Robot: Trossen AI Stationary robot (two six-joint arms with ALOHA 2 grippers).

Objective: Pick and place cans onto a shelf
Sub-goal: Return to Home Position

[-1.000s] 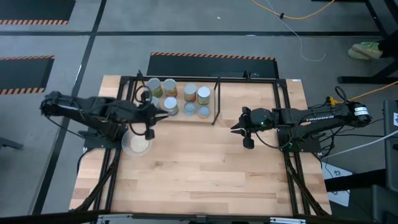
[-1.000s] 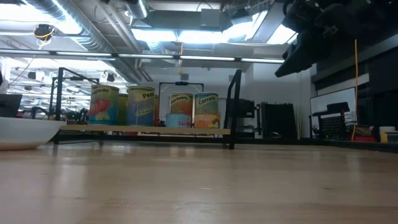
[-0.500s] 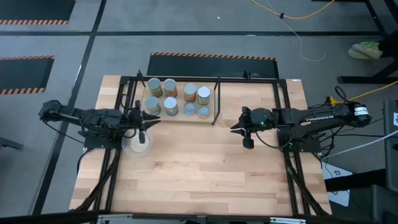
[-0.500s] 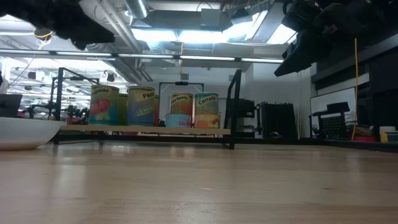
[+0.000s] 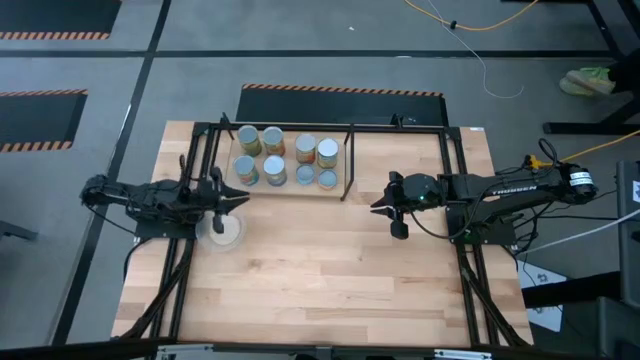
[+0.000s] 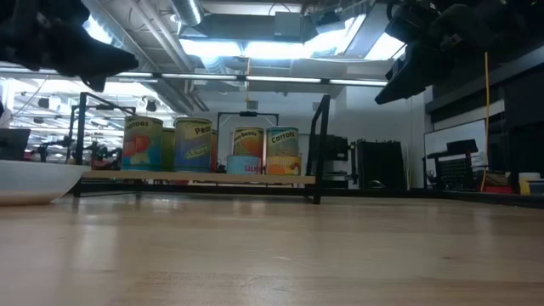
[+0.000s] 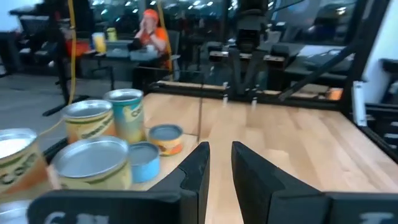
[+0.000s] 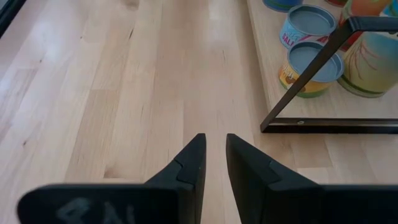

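Hovering my nearly closed, empty left hand (image 5: 228, 199) beside the shelf (image 5: 345, 170), I risk clipping the cans (image 5: 286, 158) if I swing carelessly.

Grey floor (image 5: 330, 45) around the light wooden counter (image 5: 320, 270), marked with black mats edged in orange-black hazard stripes (image 5: 340, 90). Yellow cable (image 5: 480, 25) trails across the floor. Ceiling ducts and bright strip lights (image 6: 255, 47) overhead. Person in orange (image 7: 151, 34) seated at a far desk.

Eight cans (image 5: 287, 159) stand on the shelf (image 5: 343, 140), dish (image 5: 222, 229) beside it.
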